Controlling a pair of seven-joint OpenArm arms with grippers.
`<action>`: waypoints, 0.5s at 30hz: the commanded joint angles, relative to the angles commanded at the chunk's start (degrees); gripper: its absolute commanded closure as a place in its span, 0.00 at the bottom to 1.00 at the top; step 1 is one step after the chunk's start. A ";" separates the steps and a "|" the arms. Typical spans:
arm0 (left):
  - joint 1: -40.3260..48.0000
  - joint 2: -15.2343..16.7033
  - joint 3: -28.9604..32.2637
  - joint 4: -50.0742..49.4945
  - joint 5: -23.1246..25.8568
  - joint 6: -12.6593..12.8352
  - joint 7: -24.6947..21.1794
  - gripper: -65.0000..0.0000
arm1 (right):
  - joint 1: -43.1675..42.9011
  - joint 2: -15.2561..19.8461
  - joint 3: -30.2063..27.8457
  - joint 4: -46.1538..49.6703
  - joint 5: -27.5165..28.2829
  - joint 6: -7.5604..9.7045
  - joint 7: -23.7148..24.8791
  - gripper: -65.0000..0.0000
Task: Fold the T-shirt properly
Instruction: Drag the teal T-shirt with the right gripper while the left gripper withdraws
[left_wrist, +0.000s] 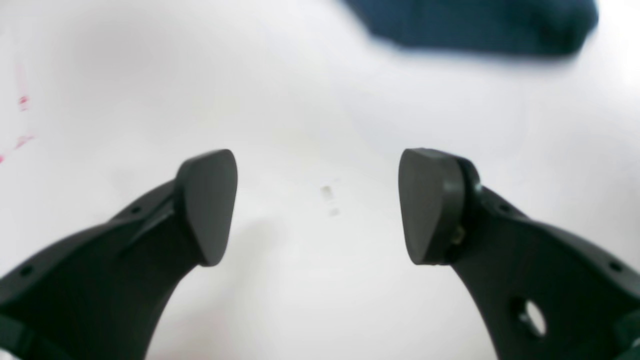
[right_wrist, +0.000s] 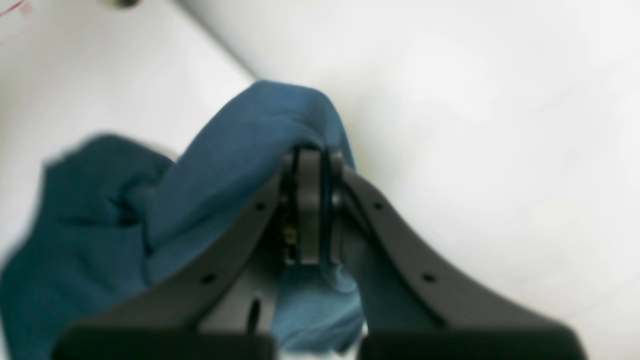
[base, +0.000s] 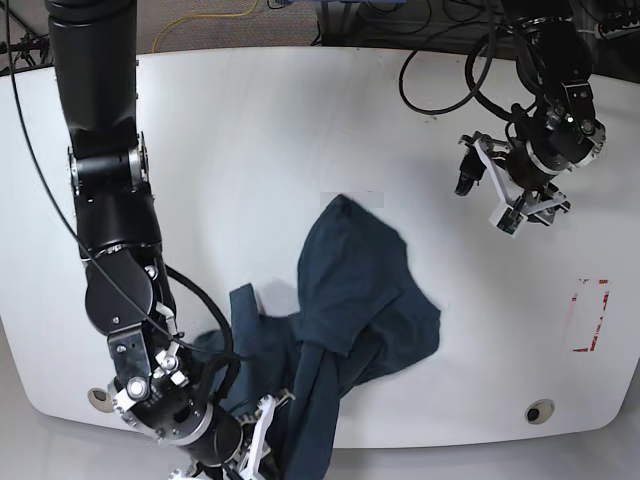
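- At the near edge of the counter (base: 250, 120), the right end effector (base: 262, 440) is clenched on a bunched fold of the T-shirt (base: 350, 300), and the cloth hangs from it in a twisted rope toward the front lip.
- The shirt itself lies crumpled near the front middle of the counter, one part peaked up toward the centre, nothing flat yet.
- To my eye the step in hand is pulling the heap open. It would go best if the right arm draws its hold up and outward slowly, so the twist unwinds rather than tightens.
- A second hold on an opposite hem or shoulder looks needed before any real fold can be made.
- Farther back, the left end effector (base: 510, 190) hovers well apart from the shirt, released and holding nothing.
- The right wrist view shows what the base view cannot: a thin layer of blue cloth pinched right between the pads (right_wrist: 309, 200).
- The left wrist view confirms the wide gap between its pads (left_wrist: 210, 205), bare white counter below, and only a blurred corner of shirt at the top edge.
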 joint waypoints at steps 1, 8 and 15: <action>-0.26 -0.09 0.62 0.00 0.00 0.00 0.00 0.28 | 0.79 0.00 0.00 0.00 0.00 0.00 -0.09 1.00; -0.62 0.00 2.55 0.00 0.00 0.00 0.00 0.28 | 8.70 -0.35 0.00 0.35 0.00 0.00 -2.73 1.00; -0.70 1.14 2.64 0.00 0.09 0.00 -4.04 0.28 | 16.26 -2.90 -0.35 0.00 -0.26 0.00 -4.75 1.00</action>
